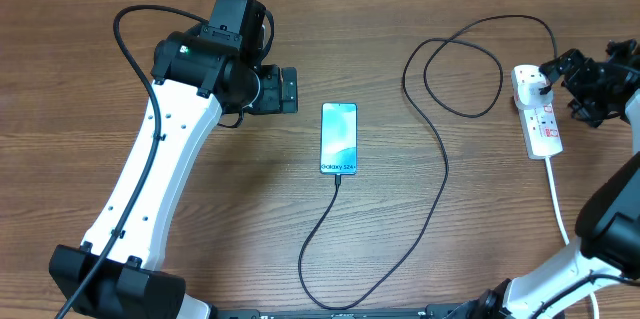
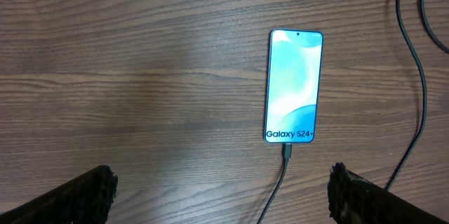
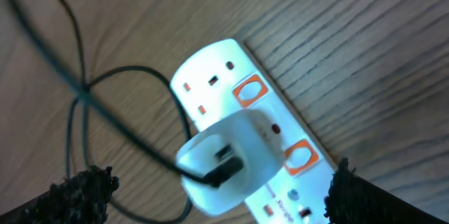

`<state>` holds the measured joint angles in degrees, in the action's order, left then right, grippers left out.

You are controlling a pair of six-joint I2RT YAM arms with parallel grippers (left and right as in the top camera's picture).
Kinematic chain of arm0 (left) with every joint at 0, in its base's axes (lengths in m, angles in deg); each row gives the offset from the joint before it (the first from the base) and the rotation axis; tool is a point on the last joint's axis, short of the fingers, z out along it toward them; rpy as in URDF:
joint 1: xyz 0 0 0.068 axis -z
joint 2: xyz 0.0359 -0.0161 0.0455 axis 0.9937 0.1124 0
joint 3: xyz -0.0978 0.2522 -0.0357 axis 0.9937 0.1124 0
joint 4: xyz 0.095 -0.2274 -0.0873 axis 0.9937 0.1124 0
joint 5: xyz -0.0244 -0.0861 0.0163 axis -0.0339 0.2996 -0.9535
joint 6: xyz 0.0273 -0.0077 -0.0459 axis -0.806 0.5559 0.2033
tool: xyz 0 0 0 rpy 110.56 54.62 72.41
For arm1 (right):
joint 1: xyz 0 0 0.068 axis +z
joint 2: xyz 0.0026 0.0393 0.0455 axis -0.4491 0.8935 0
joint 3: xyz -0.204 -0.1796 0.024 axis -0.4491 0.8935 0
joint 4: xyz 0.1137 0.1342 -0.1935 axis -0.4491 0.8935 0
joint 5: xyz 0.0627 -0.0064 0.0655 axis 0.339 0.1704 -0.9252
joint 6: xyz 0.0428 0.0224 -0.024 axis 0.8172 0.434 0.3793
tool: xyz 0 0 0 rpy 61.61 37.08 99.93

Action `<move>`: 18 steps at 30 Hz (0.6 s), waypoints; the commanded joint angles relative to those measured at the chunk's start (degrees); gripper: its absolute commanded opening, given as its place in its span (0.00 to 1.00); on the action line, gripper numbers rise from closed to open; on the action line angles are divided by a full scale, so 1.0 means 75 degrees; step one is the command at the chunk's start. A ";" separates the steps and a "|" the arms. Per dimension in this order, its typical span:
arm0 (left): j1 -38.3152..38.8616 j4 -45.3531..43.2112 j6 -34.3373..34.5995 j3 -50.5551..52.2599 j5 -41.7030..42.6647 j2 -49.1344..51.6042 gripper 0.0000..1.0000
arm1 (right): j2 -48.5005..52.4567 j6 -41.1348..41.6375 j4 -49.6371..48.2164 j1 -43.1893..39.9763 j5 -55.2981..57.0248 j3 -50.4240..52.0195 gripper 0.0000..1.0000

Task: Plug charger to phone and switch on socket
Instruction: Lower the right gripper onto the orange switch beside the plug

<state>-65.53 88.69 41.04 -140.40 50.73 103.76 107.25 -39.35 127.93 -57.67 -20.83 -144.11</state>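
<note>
charger (image 2: 287,152) was in phone (image 2: 293,87), middle of surface (image 1: 500,224), open room around; socket (image 3: 203,76) near right edge. left end effector (image 2: 224,196) and right end effector (image 3: 221,196) both spread apart.

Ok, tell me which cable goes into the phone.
The thin black charger cable: it enters the phone's bottom edge. The thicker white cord only leaves the socket strip.

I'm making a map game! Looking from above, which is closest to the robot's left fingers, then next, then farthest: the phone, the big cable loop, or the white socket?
1. phone: just right of the left fingers, mid-table.
2. cable loop: farther right, toward the top.
3. socket: far right side.
</note>
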 commanded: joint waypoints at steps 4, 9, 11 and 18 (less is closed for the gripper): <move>0.0000 -0.0017 -0.0172 -0.0020 -0.0105 -0.0198 1.00 | 0.0443 -0.0105 -0.0286 0.0058 -0.0026 -0.0009 1.00; 0.0000 -0.0017 -0.0172 -0.0020 -0.0105 -0.0198 1.00 | 0.0525 -0.0271 -0.0356 0.0073 -0.0242 -0.0009 1.00; 0.0000 -0.0017 -0.0175 -0.0020 -0.0108 -0.0198 1.00 | 0.0539 -0.0274 -0.0370 0.0076 -0.0242 -0.0009 1.00; 0.0000 -0.0017 -0.0172 -0.0020 -0.0105 -0.0198 1.00 | 0.0775 -0.0274 -0.0367 0.0175 -0.0309 -0.0009 1.00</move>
<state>-65.53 88.69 41.04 -140.40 50.73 103.76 111.45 -40.85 125.54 -57.23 -22.43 -144.11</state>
